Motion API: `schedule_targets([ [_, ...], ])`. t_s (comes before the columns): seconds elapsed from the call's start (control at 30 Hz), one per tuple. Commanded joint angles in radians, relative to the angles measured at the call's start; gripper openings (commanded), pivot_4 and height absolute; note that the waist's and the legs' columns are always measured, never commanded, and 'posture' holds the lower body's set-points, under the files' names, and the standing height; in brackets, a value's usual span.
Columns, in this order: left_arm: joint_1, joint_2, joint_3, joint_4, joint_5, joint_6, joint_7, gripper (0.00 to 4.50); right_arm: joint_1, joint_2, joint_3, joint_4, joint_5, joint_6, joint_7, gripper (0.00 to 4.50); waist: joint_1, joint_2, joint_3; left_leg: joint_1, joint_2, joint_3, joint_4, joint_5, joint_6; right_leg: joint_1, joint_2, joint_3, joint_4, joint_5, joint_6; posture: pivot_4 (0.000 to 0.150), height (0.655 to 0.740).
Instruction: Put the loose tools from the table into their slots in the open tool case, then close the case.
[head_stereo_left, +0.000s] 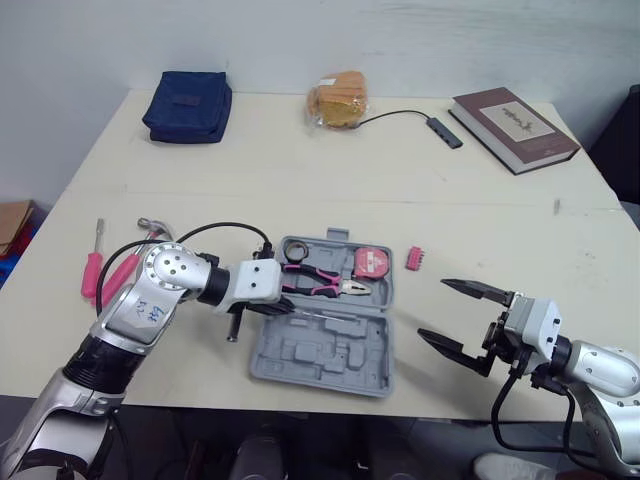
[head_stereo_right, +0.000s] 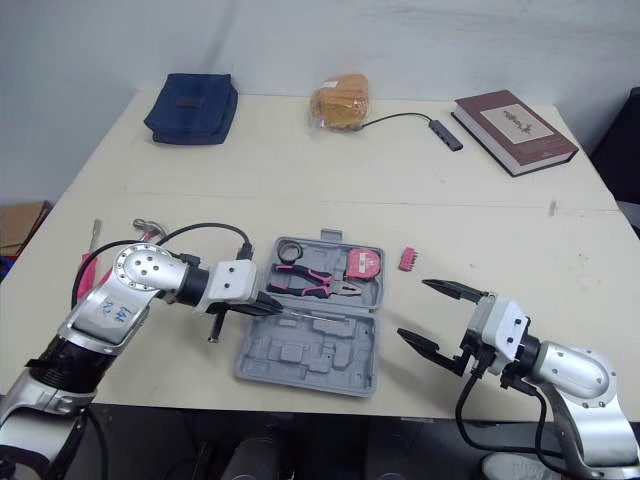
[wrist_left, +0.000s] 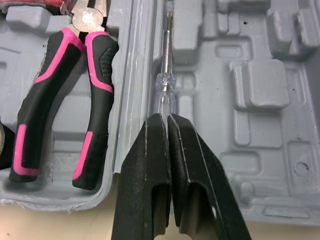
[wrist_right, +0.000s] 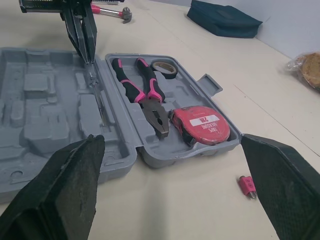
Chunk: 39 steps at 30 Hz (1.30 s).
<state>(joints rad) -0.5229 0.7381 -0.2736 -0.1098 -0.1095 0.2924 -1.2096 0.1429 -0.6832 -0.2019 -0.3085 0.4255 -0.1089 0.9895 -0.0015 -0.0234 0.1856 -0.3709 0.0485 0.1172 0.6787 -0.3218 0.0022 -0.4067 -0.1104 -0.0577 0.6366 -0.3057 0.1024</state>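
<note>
Over case (wrist_left: 260, 85), left end effector (wrist_left: 166, 121) is shut at screwdriver (wrist_left: 165, 87); hammer (head_stereo_left: 150, 227), bits (head_stereo_left: 415, 258) alongside.

The tool case (head_stereo_left: 310, 355) is lying open near the table's (head_stereo_left: 300, 180) front edge. Its far half is holding a roll of tape (head_stereo_left: 296, 248), pliers (head_stereo_left: 318, 281) and a tape measure (head_stereo_left: 373, 262), left to right; a slim screwdriver (wrist_left: 165, 82) is running along the fold. A bit holder (head_stereo_left: 416, 258) is lying just right of the case, a hammer (head_stereo_left: 150, 227) and second screwdriver (head_stereo_left: 91, 274) well left. A pouch (head_stereo_left: 188, 105), bread bag (head_stereo_left: 338, 99), cable hub (head_stereo_left: 443, 131) and book (head_stereo_left: 513, 128) are lining the far edge.
</note>
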Motion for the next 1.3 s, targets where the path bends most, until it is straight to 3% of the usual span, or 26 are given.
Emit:
schedule_targets([
  [0.03,-0.006,0.019,0.024,-0.015,-0.018,0.008,-0.017,0.29,-0.005,0.002,-0.011,-0.004,0.008,-0.018,0.003,4.50,0.000,0.000,0.000,0.000,0.000,0.000,0.000,0.000,0.000,0.000,0.000,0.000,0.000,0.000,0.000,0.150,0.7400],
  [0.17,-0.008,0.032,0.011,-0.004,0.028,-0.062,-0.001,1.74,-0.013,0.007,-0.002,-0.002,0.003,-0.016,0.000,4.50,0.000,0.000,0.000,0.000,0.000,0.000,0.000,0.000,0.000,0.000,0.000,0.000,0.000,0.000,0.000,0.150,0.7400],
  [0.4,0.001,0.038,0.002,0.000,0.041,-0.055,-0.004,1.74,-0.011,0.009,-0.004,-0.005,0.002,-0.015,0.001,4.50,0.000,0.000,0.000,0.000,0.000,0.000,0.000,0.000,0.000,0.000,0.000,0.000,0.000,0.000,0.000,0.150,0.7400],
  [0.5,0.003,0.037,-0.005,0.004,0.051,-0.056,-0.002,0.93,-0.010,0.010,-0.004,-0.007,0.000,-0.015,0.000,4.50,0.000,0.000,0.000,0.000,0.000,0.000,0.000,0.000,0.000,0.000,0.000,0.000,0.000,0.000,0.000,0.150,0.7400],
  [0.57,-0.001,0.041,-0.019,0.013,0.081,-0.079,0.004,0.03,-0.008,0.011,-0.005,-0.008,0.001,-0.015,0.000,4.50,0.000,0.000,0.000,0.000,0.000,0.000,0.000,0.000,0.000,0.000,0.000,0.000,0.000,0.000,0.000,0.150,0.7400],
  [0.73,-0.001,0.036,-0.019,0.018,0.085,-0.083,0.000,0.01,-0.007,0.011,-0.007,-0.008,0.001,-0.015,0.000,4.50,0.000,0.000,0.000,0.000,0.000,0.000,0.000,0.000,0.001,0.000,0.000,0.000,0.000,0.000,0.000,0.150,0.7400],
  [0.97,-0.026,-0.031,0.059,-0.020,-0.055,0.020,0.001,0.01,-0.005,0.013,-0.006,-0.010,0.002,-0.014,-0.001,4.50,0.001,0.000,0.000,0.000,0.000,0.000,0.000,0.000,0.001,0.000,-0.001,0.000,0.000,0.000,0.000,0.150,0.7400],
  [1.3,-0.024,-0.027,0.039,-0.048,-0.040,0.062,0.013,0.01,-0.017,0.016,0.001,-0.004,0.000,-0.014,0.000,4.50,-0.001,0.000,0.000,-0.001,0.000,0.000,0.000,0.000,0.000,0.000,0.000,0.000,0.000,0.000,0.000,0.150,0.7400],
])
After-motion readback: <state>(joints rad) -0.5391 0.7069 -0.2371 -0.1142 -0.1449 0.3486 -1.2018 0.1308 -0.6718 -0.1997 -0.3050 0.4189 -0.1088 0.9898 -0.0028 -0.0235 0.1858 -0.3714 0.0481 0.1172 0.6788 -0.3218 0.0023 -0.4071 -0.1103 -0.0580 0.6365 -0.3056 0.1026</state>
